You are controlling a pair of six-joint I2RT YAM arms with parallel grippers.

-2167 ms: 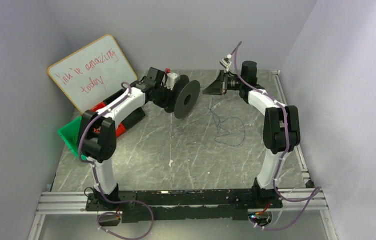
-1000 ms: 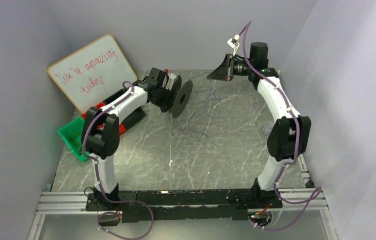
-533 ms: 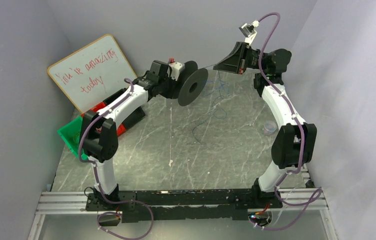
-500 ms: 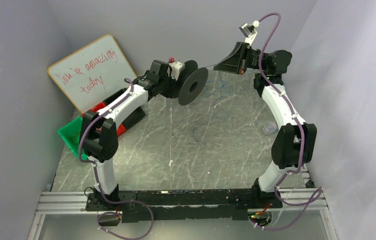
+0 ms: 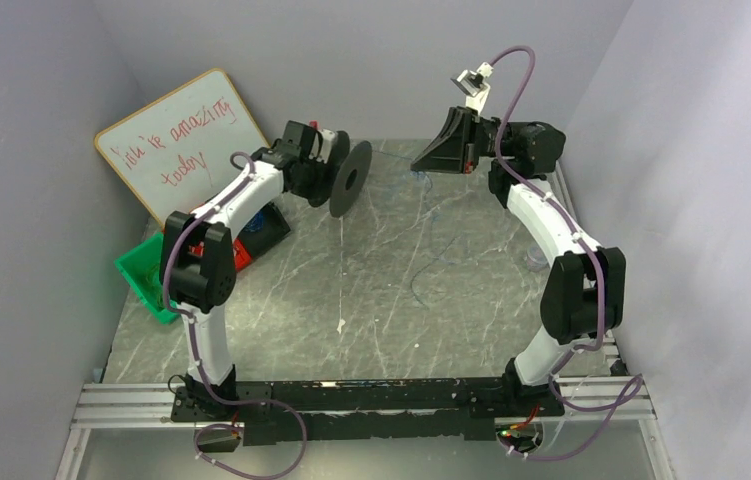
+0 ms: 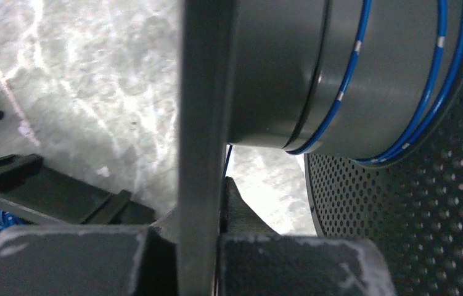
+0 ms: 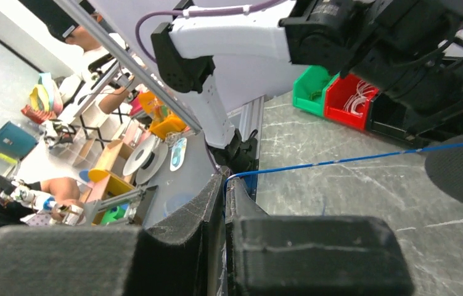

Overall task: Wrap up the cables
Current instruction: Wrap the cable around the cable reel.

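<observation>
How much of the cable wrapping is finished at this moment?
Done: a few turns of blue wire lie on the spool hub. In hand: the left tool grips the spool flange, the right tool pinches the wire, stretched toward the spool. Left: a loose strand on the table.

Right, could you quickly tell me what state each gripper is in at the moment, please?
Left gripper: closed on the flange of the black spool.
Right gripper: closed, pinching the blue cable.
</observation>
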